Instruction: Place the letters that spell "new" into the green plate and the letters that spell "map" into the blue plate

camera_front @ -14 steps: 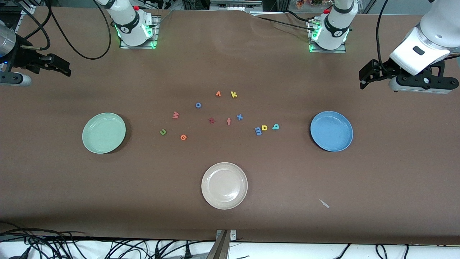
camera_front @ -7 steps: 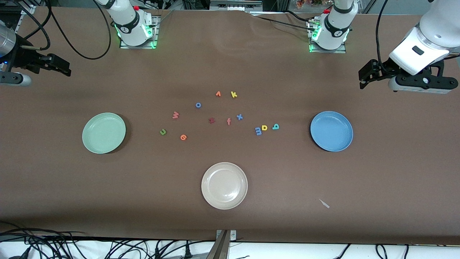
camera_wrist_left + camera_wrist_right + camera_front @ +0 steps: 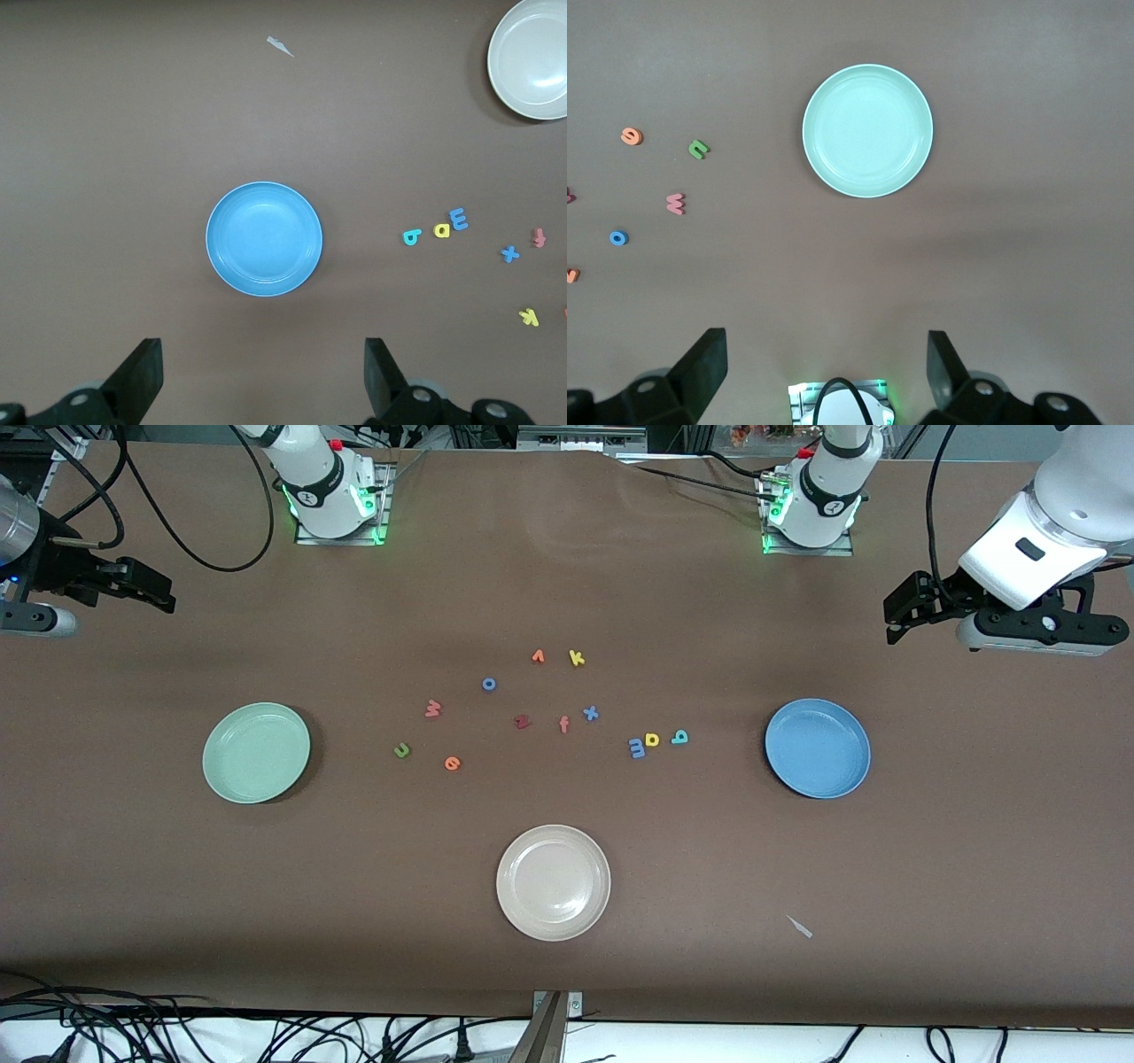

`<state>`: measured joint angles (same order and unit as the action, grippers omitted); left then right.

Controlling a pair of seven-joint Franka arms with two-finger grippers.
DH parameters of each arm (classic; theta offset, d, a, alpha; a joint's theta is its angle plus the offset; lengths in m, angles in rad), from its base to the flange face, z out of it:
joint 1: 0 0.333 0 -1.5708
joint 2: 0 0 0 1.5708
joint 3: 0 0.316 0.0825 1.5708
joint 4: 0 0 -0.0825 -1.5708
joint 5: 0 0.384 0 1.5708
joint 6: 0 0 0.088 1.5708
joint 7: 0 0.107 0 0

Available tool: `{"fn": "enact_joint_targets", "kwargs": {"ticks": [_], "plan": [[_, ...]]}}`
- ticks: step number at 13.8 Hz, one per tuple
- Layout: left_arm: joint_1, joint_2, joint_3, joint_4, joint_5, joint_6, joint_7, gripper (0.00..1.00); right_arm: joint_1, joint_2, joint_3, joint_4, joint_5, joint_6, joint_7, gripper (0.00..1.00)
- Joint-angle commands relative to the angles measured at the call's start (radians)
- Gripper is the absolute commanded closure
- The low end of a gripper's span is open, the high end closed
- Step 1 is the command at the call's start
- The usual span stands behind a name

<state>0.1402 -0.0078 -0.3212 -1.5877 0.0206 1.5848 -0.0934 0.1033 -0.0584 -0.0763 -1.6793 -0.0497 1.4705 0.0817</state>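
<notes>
The olive n (image 3: 401, 750), orange e (image 3: 452, 763) and red w (image 3: 432, 708) lie loose on the table beside the green plate (image 3: 256, 753), which holds nothing. The blue m (image 3: 637, 747), yellow a (image 3: 652, 740) and teal p (image 3: 679, 736) sit in a tight row beside the bare blue plate (image 3: 817, 747). My left gripper (image 3: 902, 613) hangs open and holds nothing, over the table at the left arm's end; its wrist view shows the blue plate (image 3: 264, 239). My right gripper (image 3: 152, 592) hangs open, holding nothing, at the right arm's end, and its wrist view shows the green plate (image 3: 867, 130).
A beige-white plate (image 3: 553, 882) sits nearer the front camera, mid-table. Other letters lie between the two groups: blue o (image 3: 488, 684), orange v (image 3: 538, 656), yellow k (image 3: 577, 658), dark red z (image 3: 522, 722), salmon f (image 3: 563, 724), blue x (image 3: 591, 713). A small white scrap (image 3: 800, 927) lies on the cloth.
The left arm's hand has shifted by a hair. Letters, plates and the right arm stand as before.
</notes>
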Motion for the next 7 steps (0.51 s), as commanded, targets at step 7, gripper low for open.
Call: {"fn": "enact_joint_targets", "kwargs": {"ticks": [7], "plan": [[0.004, 0.005, -0.004, 0.023, -0.013, -0.023, 0.020, 0.00, 0.003, 0.005, 0.012, 0.010, 0.016, 0.019, -0.011, 0.00]]}}
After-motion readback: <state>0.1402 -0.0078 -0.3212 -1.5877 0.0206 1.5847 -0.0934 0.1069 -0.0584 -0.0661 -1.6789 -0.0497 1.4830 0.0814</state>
